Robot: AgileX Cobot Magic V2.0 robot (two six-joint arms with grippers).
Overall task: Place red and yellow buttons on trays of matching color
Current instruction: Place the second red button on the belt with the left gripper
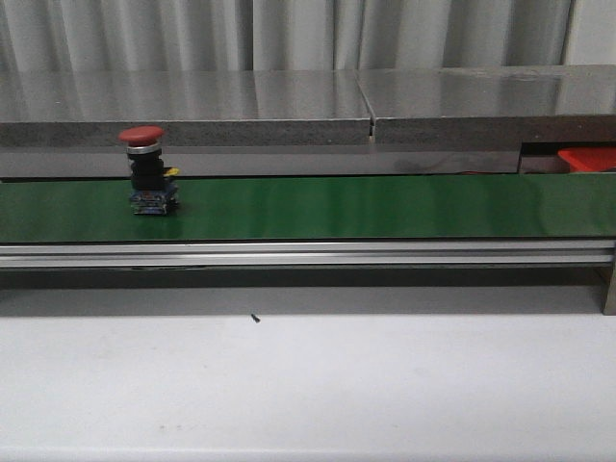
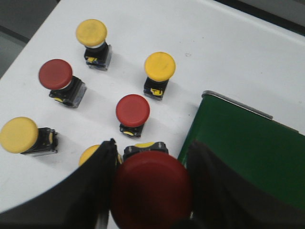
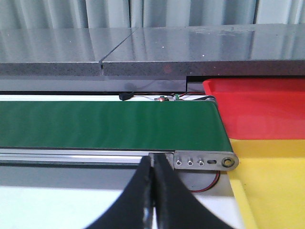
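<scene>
Between the left hand's (image 2: 145, 191) fingers sits a red button (image 2: 151, 188).

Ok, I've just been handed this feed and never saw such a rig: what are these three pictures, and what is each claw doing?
It is a two-armed robot sorting push buttons by color. The front view looks forward over the white table to a green conveyor belt, where one red button stands upright toward the left.

The left wrist view looks down past the left claw, whose dark fingers sit on either side of a big red button, apparently gripping it. Below lie more buttons, yellow and red, standing apart on the table beside the belt's end.

The right wrist view shows the right claw, shut and empty, facing the belt's other end. There sit a red tray and a yellow tray, side by side, no buttons showing in them.
</scene>
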